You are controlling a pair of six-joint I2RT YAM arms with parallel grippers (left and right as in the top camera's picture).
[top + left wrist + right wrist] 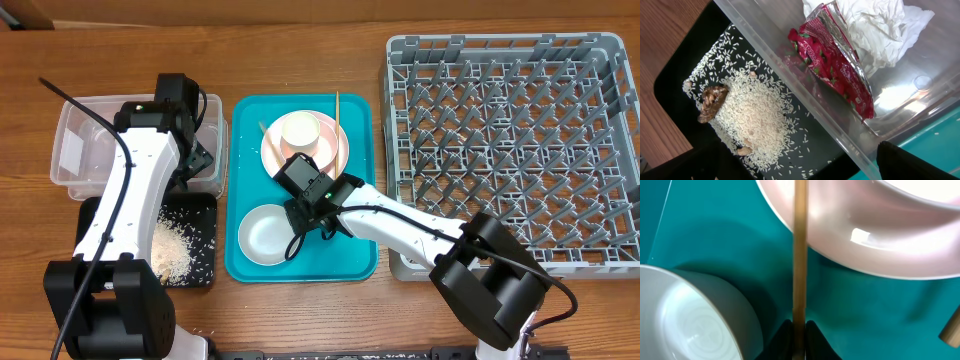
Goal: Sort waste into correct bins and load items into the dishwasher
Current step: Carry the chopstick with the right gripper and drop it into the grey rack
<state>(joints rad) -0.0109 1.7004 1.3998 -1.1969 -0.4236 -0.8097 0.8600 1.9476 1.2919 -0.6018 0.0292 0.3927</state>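
Observation:
My right gripper (pixel 799 327) is shut on a thin wooden chopstick (pixel 799 255), low over the teal tray (pixel 350 262). It stands between the white bowl (pixel 685 325) and the pale pink plate (pixel 880 240). The plate (pixel 340 150) carries a cream cup (pixel 300 132). My left gripper (pixel 800 170) hangs open over the bins, nothing between its fingers. The clear tub (pixel 85 140) holds the red wrapper (pixel 835 65) and the white napkin (pixel 875 25). The black tray (pixel 195 205) holds rice (pixel 755 120) and brown scraps (pixel 712 100). The grey dish rack (pixel 510 140) stands at the right.
A second chopstick (pixel 337 110) leans over the plate's far right side. The teal tray sits between the bins and the dish rack. Bare wooden table (pixel 300 50) runs along the far edge.

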